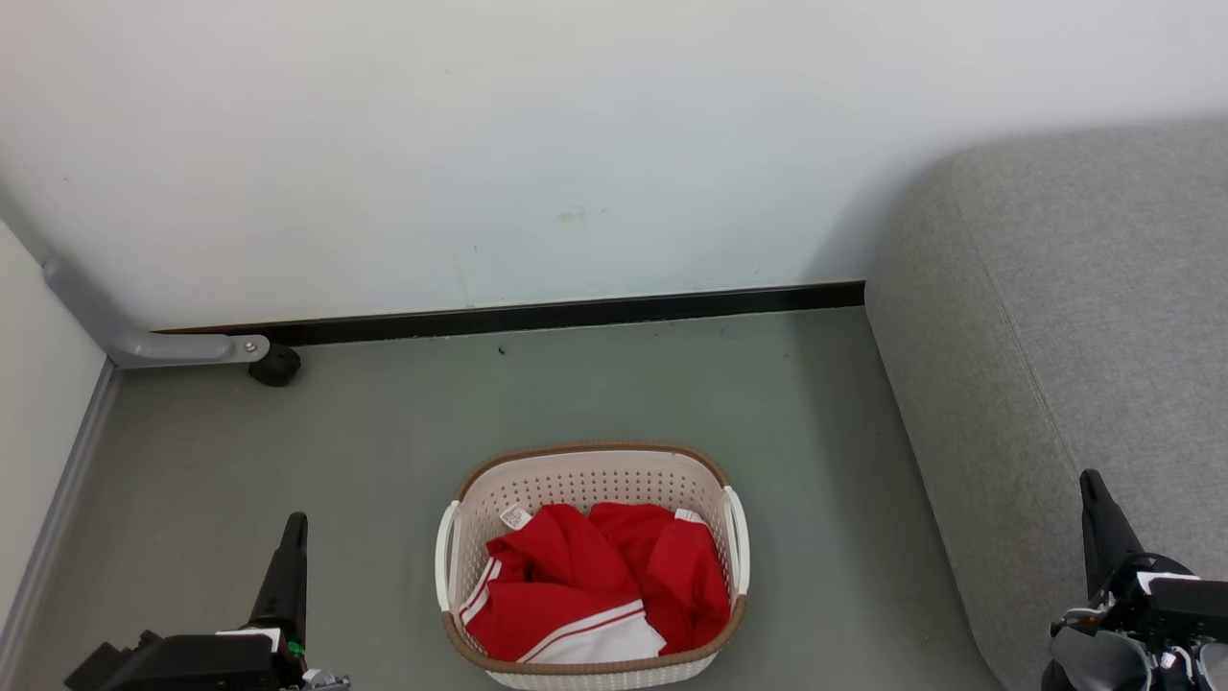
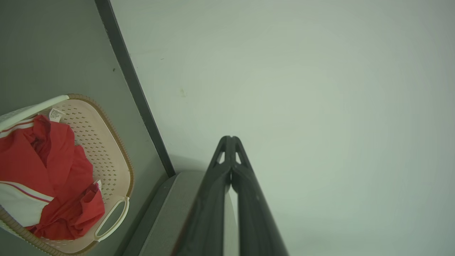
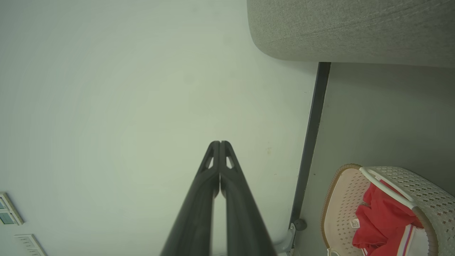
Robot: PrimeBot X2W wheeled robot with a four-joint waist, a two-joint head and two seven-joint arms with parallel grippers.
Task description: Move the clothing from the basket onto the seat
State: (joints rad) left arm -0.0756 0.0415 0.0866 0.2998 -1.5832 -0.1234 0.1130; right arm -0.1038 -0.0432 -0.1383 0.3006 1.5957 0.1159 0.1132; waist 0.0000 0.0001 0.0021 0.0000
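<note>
Since the clothing (image 1: 576, 595) sits bottom-centre in the basket (image 1: 590, 449), left hand (image 1: 294, 528) is closer than right hand (image 1: 1092, 489), both clenched empty.

I have the left hand (image 1: 295, 526) at the lower left of the head view, closed, its long dark fingers (image 2: 209, 202) pointing up the view. The right hand (image 1: 1091, 488) sits at the lower right in the same pose, tip leaning slightly left. In each wrist view the two fingers meet at their tips. Both hands are empty and touch nothing.
</note>
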